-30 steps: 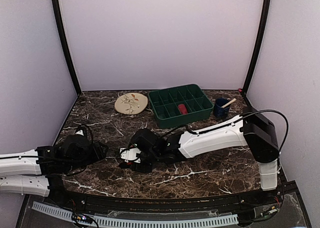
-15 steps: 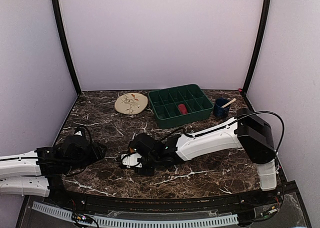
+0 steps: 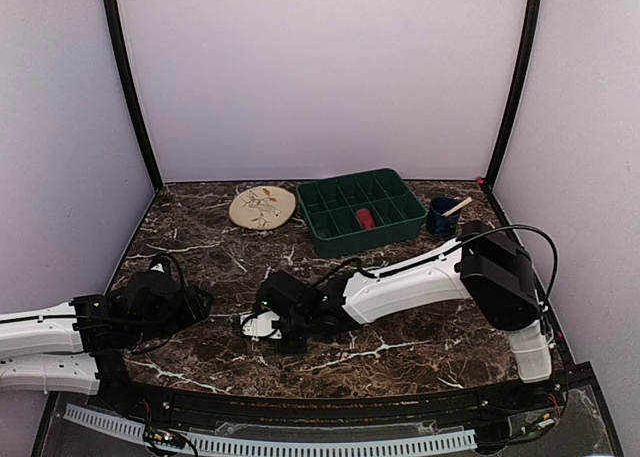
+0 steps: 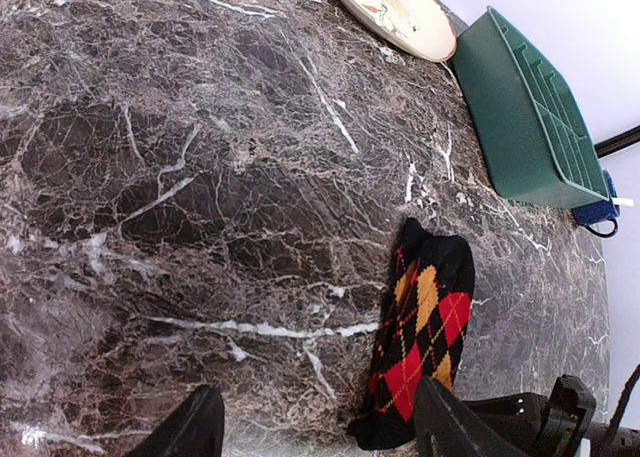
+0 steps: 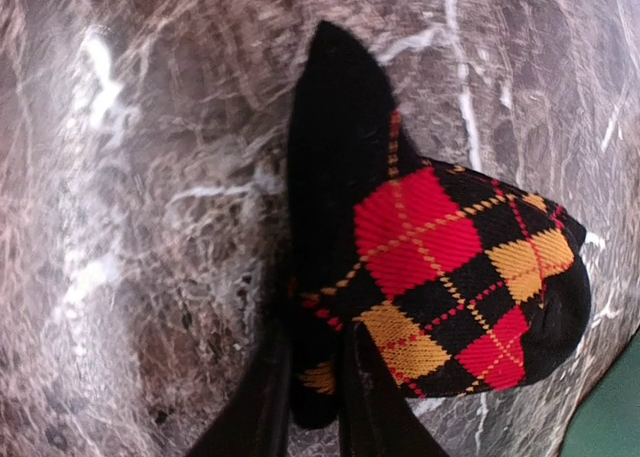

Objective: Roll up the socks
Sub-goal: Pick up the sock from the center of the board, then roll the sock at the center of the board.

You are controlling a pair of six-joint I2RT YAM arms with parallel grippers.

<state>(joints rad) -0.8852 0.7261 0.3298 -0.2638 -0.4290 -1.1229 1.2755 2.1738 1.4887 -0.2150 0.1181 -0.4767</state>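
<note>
Dark marble tabletop (image 3: pixel 400 352) inside pale lilac walls. Found the argyle sock (image 5: pixel 440 257) in view, flat on the tabletop toward the near edge, left of centre; saw the magenta one in the green tray. Noted the right hand (image 5: pixel 315 342) low over the stone, pinched close on the sock's near end, cloth caught between its two fingers. Noted the left hand (image 4: pixel 316 402) just beside the sock, spread open and empty, touching nothing. Judged this the first grip before any rolling. Needed, for a good roll, a bite through the whole thickness of that end rather than the top layer alone; then a tight turn-over toward the patterned part, kept low against the tabletop to stop the roll slackening. Might have done well to pin the far end with the left hand against sliding on slick stone. Left the plate (image 3: pixel 262 207), green tray (image 3: pixel 350 245) and blue cup (image 3: pixel 441 218) well apart at the back
</note>
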